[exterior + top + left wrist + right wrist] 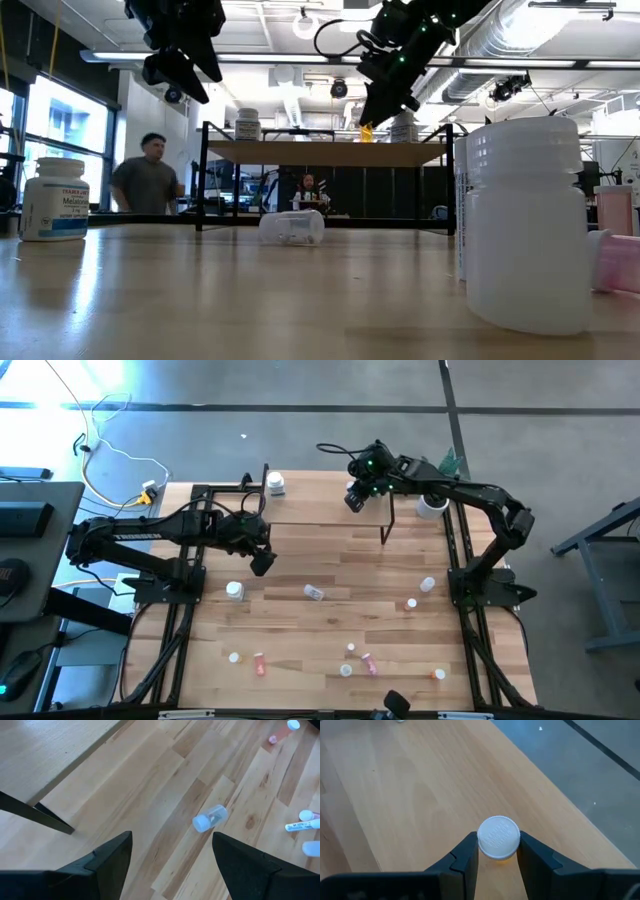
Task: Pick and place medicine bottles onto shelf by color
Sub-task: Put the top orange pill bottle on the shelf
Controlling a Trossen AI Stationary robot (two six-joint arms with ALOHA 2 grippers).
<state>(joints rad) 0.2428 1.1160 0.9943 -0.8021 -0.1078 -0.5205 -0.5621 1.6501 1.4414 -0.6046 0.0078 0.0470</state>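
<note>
Right now we see the right gripper (497,851) over the shelf (330,510), its two fingers closed narrowly on a small orange bottle (498,838) with a white ribbed cap; in the low view that bottle (367,131) hangs just above the shelf top. From overhead, the right gripper (357,495) sits toward one o'clock of the table centre, the shelf at twelve.

Our left gripper (170,855) hovers with its fingers spread wide and nothing between them, around ten o'clock in the overhead view (262,560). Ahead of it a clear bottle (210,817) with a white cap lies on its side on the table (300,630), near the centre.

We judge these bottles to be light, stiff plastic, smooth enough to slip and quick to roll once tipped. The held one is gripped at the cap, where the ribbing should help; the release wants to be gentle and low so it stands rather than topples. For the fallen one, we would pinch across the body, fingers either side of its long axis.

One larger white bottle (275,484) already stands at the shelf's eleven o'clock end. Others are scattered from four to seven o'clock on the table.
</note>
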